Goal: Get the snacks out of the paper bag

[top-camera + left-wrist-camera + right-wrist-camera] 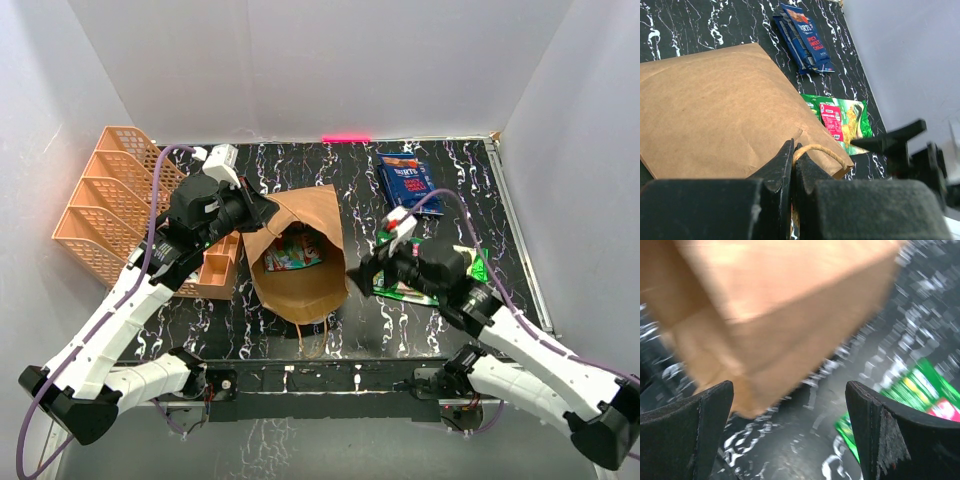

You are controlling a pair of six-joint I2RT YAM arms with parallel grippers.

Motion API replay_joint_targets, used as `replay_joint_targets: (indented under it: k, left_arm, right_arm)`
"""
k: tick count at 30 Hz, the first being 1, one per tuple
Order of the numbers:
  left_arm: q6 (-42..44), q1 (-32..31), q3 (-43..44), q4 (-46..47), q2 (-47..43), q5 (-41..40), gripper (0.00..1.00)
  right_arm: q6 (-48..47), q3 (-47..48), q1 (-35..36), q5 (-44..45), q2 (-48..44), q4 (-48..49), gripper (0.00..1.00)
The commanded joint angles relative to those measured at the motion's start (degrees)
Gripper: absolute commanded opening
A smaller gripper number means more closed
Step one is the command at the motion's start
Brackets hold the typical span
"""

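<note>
1. The brown paper bag [300,275] sat at the middle of the black marbled worktop [350,170], with its mouth open to the overhead view.
2. Colourful packets inside the bag [293,250], with green and red print, showed through the mouth, so some snacks had not come out.
3. Other snacks lay outside. A stack of dark blue packets [405,180] lay well apart at the far right, and a green packet [840,117] lay flat just beside the bag's right side.
4. The left pincer [793,150] was closed on the twisted loop handle [822,151] at the bag's rim. It appeared to be holding the mouth open.
5. The right pincer [789,390] was spread wide and held nothing. It was moving fast, well above the worktop, just beside the bag's right wall and near the green packet. Its wrist view was blurred.
6. Judging by this, the step in hand was fetching another packet from the bag.
7. The next move would call for the right pincer to rise over the rim and reach into the mouth. It would need to narrow onto the edge of one flat, glossy packet while the left kept the handle steady.
8. Orange mesh trays [110,200] stood at the far left, apart from the work.
</note>
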Motion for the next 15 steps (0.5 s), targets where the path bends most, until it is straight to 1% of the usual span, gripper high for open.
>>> replay_joint_targets:
  k: [1,3,4,6,8,10,12,13,14,15]
  left_arm:
    - [0.12,0.28,-0.07,0.48,-1.08,-0.44,0.0]
    - [-0.07,0.34,-0.02,0.54,-0.93,-0.2,0.0]
    - [-0.13,0.32,-0.06,0.63,-0.84,-0.17,0.0]
    - [-0.21,0.29,0.0,0.74,-0.79,-0.13,0.0]
    - [-0.17,0.29,0.23,0.59,-0.63,-0.24,0.0]
    - [-0.03,0.32,0.57,0.35,-0.45,-0.2,0.0]
    - [0.11,0.28,0.87,0.29,-0.26,-0.12,0.0]
    - [0.14,0.28,1.08,0.23,-0.18,0.05,0.0]
    - [0.27,0.29,1.36,0.11,-0.01,0.1,0.0]
    - [0.35,0.29,1.54,-0.09,0.1,0.22,0.0]
  right_arm:
    - [-12.09,-1.78,11.86,-10.38,-3.74,17.07,0.99]
    - [-17.59,-0.01,18.78,-9.8,-0.5,15.17,0.99]
    - [-20.03,0.52,23.47,-7.58,1.1,14.84,0.99]
    - [-23.15,1.01,30.21,-2.11,4.34,16.18,0.99]
    - [-26.33,0.84,35.12,0.59,6.87,18.66,0.99]
    - [-29.18,0.08,38.27,4.75,9.93,22.55,0.99]
    - [-32.15,0.99,39.43,8.56,14.37,24.65,0.99]
    - [-34.68,1.88,39.47,8.21,16.53,24.16,0.99]
    - [-39.41,2.79,39.47,7.9,18.73,23.06,0.99]
    - [-42.58,3.08,39.47,9.21,20.54,23.85,0.99]
